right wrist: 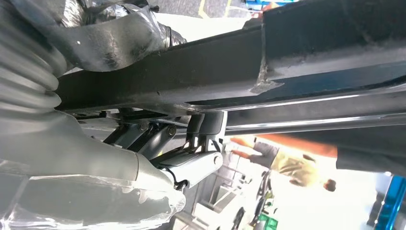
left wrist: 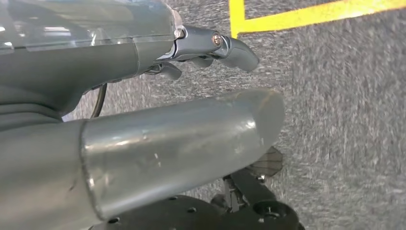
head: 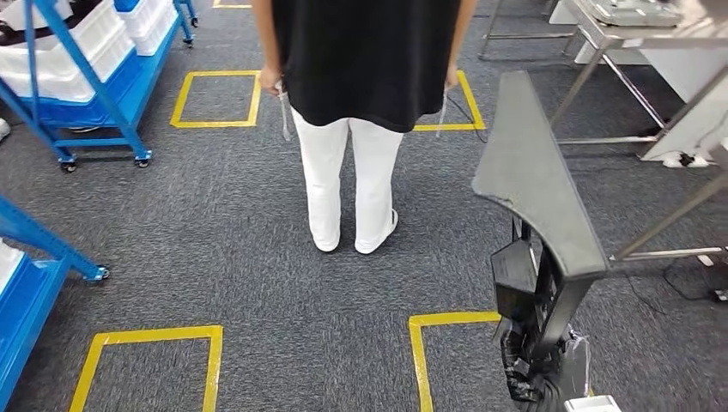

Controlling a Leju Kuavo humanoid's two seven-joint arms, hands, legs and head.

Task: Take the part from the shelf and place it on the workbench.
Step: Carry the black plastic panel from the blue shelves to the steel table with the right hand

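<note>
Grey carpet is spreading under the empty, loosely curled left hand, a person is standing ahead, and the right hand is gripping the long dark part, risking clipping them.

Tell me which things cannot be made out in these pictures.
- Head view: the right hand is mostly hidden under the dark part it holds.
- Head view: the person is cut off by the top edge.
- Left wrist view: the thumb hides part of the carpet.
</note>
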